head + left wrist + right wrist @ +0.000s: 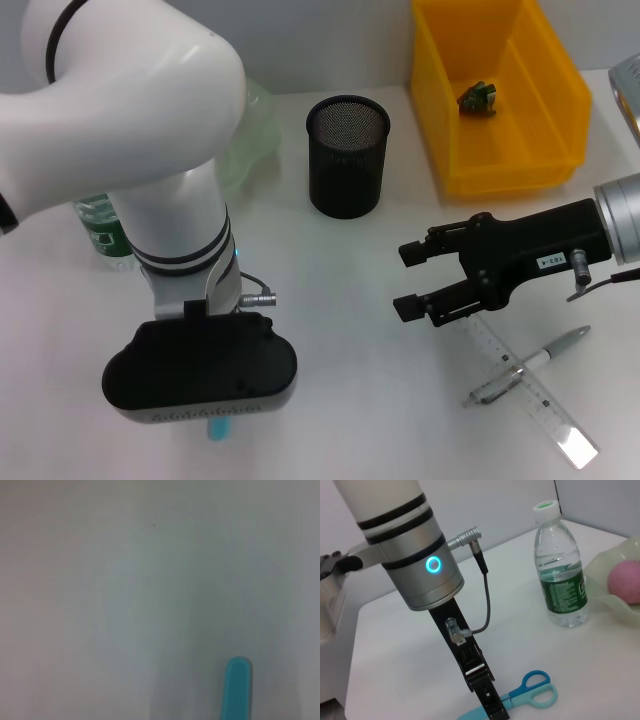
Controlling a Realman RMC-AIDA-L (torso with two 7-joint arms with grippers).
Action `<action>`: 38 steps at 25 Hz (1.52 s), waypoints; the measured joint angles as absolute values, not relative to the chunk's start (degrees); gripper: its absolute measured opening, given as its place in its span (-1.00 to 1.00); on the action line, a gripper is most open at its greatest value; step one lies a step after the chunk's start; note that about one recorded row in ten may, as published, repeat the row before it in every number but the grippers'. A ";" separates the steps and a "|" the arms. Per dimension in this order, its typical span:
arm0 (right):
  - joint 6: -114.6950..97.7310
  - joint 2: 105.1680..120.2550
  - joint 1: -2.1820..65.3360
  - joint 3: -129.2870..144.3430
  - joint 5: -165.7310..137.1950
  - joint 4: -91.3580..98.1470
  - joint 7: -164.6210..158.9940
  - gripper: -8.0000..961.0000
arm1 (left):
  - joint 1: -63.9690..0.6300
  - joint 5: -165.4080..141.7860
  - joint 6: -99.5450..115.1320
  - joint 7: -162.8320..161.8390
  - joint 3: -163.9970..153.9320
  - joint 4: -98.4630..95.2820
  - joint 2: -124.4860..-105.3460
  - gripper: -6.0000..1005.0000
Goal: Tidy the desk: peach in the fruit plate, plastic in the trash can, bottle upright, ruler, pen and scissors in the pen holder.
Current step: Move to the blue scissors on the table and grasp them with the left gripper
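So the left gripper (487, 700) is down low over the scissors (532, 694), which lie flat on the white desk (330, 270) at the near-left side; from the right wrist view its black finger sits right at the blades, next to the blue handles, but I honestly can't tell whether the fingers are apart or closed on anything. In the head view the big black wrist housing hides nearly all of it, only a bit of teal pokes out underneath. The right gripper (408, 279) hangs over the right side of the desk with its fingers apart, holding nothing. Just beside it the clear ruler (530, 395) lies flat with the pen (525, 368) crossing over it. The black mesh pen holder (346, 156) stands upright mid-desk, and the yellow bin (500, 90) behind it on the right has a small crumpled scrap (478, 98) inside. The bottle (561, 565) stands upright at the left, right next to the pale plate (610, 580) with the pink peach (625, 580) in it.
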State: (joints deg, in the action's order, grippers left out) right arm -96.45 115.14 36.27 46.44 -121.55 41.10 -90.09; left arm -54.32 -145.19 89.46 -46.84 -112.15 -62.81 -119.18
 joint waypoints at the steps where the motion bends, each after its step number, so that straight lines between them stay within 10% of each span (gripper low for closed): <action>1: -96.20 115.23 36.30 46.46 -121.55 41.04 -90.08 0.72 | -54.43 -145.19 89.20 -46.43 -112.12 -62.42 -119.18 0.44; 38: -94.84 116.62 36.83 46.42 -121.46 40.78 -89.38 0.71 | -54.67 -143.95 86.04 -41.27 -111.68 -57.85 -119.18 0.35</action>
